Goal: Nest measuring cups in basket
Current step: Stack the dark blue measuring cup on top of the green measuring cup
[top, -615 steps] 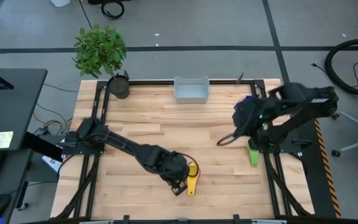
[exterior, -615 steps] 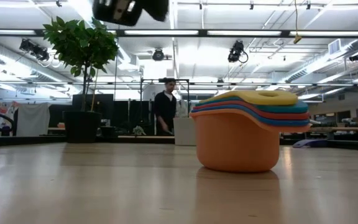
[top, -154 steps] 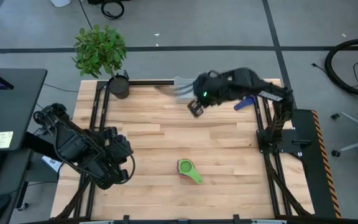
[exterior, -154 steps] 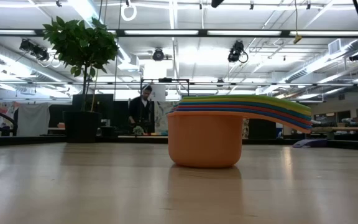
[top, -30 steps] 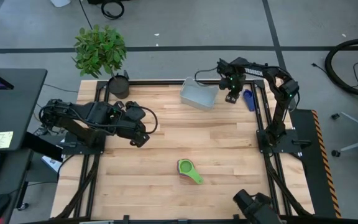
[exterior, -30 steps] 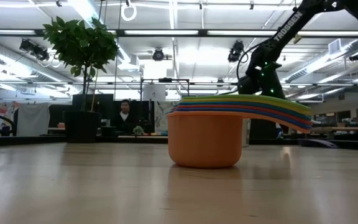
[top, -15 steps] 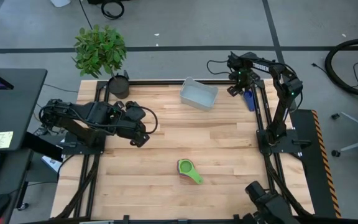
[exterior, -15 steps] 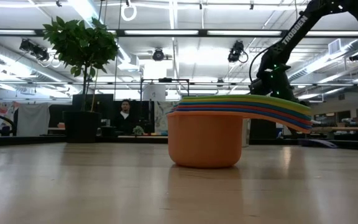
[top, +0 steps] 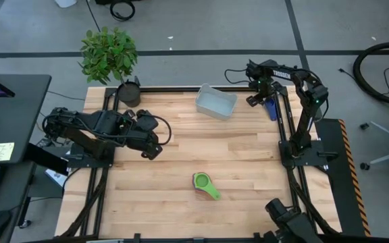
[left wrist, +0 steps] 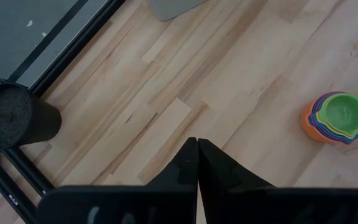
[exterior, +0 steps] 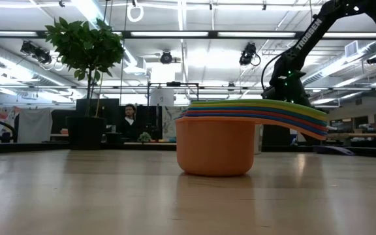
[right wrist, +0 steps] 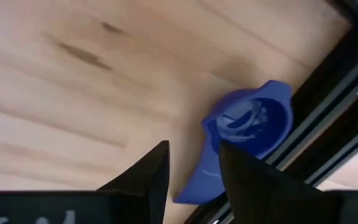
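Table (top: 181,155): nested measuring cups (top: 206,185), handles toward front-right corner.

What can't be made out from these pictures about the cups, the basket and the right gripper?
- Stack of measuring cups: in the high view the green top cup covers the rest; cup count unclear.
- Basket: the low view doesn't show it, with the stack in front; the left wrist view's edge cuts it off.
- Blue cup: whether the right gripper touches it is unclear; in the high view it is too small.
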You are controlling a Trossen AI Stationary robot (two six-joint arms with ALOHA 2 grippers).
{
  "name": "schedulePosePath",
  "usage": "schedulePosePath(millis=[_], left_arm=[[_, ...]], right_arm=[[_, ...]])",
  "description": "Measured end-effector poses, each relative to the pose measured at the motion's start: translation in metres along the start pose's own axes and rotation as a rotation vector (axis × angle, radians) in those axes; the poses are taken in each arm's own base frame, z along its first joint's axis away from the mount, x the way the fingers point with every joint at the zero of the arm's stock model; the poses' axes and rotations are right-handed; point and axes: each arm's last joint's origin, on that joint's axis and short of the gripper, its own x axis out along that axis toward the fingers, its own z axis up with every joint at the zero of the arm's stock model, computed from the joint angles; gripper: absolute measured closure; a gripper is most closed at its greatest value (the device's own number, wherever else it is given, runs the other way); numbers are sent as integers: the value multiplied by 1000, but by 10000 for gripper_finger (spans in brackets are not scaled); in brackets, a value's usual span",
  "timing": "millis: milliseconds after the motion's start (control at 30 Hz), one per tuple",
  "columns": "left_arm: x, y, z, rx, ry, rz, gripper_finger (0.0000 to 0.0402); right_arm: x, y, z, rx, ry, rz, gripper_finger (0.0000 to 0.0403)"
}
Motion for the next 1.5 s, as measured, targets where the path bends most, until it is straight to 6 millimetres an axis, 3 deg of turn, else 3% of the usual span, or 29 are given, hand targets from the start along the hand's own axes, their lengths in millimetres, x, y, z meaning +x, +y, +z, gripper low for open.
schedulePosePath(millis=[267,667,967,1333,1500], left_arm=[[0,-1,-1,1,25,-22,397],[0,-1,-1,46,25,-23,397],[0,0,0,105,15,-15,397],[0,-1,-1,145,13,-14,397],[0,-1,-1,160,18,-18,397]], right_arm=[[0,0,0,6,3,-5,279],[-1,2,-4,113,37,-8,257],[-8,14,8,320,-37,197,256],[-8,16,6,527,-41,86,256],[-6,14,0,759,28,67,256]])
